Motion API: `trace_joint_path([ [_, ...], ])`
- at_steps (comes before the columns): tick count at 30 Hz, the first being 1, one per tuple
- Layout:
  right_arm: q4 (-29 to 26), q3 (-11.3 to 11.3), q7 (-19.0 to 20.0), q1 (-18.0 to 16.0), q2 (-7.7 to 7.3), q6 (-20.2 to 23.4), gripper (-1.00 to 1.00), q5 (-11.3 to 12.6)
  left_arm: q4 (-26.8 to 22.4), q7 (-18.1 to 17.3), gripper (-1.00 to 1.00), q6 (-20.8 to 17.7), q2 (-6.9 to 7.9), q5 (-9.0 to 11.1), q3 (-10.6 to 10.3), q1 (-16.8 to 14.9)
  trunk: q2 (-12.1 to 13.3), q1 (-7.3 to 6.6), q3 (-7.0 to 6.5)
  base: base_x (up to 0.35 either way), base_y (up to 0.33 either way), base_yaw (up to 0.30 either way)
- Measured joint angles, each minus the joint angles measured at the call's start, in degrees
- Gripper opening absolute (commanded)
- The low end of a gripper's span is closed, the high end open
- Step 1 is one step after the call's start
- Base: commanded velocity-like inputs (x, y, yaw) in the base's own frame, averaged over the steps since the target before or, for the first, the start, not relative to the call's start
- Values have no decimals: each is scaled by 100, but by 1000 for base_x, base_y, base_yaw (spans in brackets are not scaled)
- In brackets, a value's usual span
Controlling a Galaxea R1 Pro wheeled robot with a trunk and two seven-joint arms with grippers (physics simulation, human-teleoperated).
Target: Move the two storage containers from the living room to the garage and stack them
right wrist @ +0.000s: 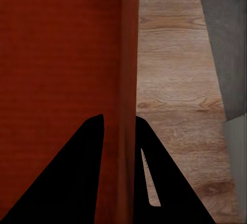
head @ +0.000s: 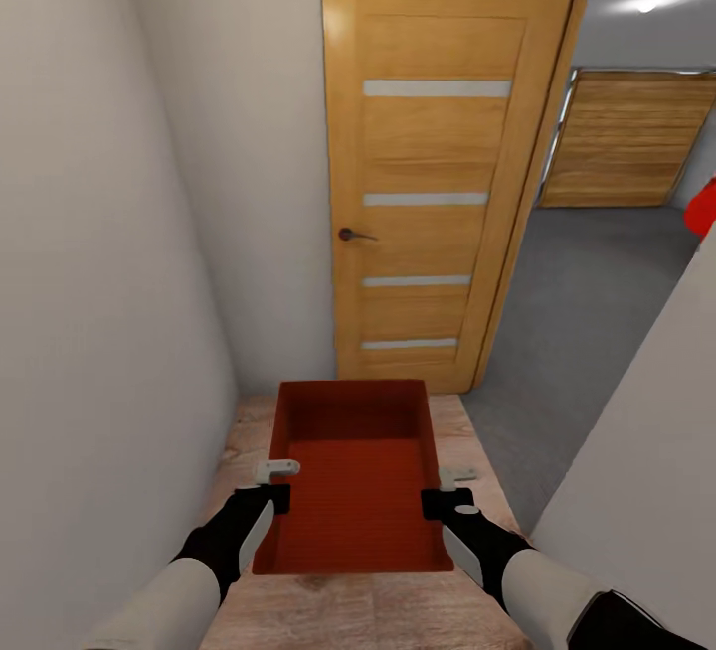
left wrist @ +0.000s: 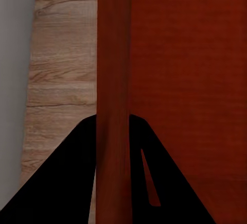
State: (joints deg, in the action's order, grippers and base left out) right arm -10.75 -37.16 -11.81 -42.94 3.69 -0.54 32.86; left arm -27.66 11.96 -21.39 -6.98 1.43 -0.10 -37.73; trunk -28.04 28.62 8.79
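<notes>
I hold one orange-red storage container [head: 353, 491] level in front of me, above a light wood-plank hallway floor [head: 368, 610]. My left gripper [head: 273, 491] is shut on its left wall [left wrist: 112, 80], and my right gripper [head: 447, 496] is shut on its right wall [right wrist: 128, 54]. In each wrist view a thin wall runs between the two dark fingers of the left gripper [left wrist: 113, 126] and of the right gripper [right wrist: 119, 126]. The container is empty. Through the doorway at right lies the garage's dark grey floor [head: 587, 292]. The living room is out of view.
An open wooden door [head: 438, 183] with a dark handle stands ahead. Pale walls close in at left [head: 89, 282] and right [head: 646, 451]. Inside the garage are a wood-panelled garage door [head: 626, 138] and a sliver of the red car [head: 702, 208].
</notes>
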Motion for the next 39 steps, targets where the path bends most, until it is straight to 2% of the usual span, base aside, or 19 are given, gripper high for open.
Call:
trace_joint_path([
  [20, -1, 10, 40, 0, -28, 0, -100, -3, -2, 33, -100, -2, -31, -15, 7, 0, 0, 0, 0, 4, 3, -284],
  [39, -1, 1, 4, 1, -1, 0, -100, 4, -6, 3, -100, -7, -2, -4, 0, 0, -1, -2, 0, 212, 218, -284],
])
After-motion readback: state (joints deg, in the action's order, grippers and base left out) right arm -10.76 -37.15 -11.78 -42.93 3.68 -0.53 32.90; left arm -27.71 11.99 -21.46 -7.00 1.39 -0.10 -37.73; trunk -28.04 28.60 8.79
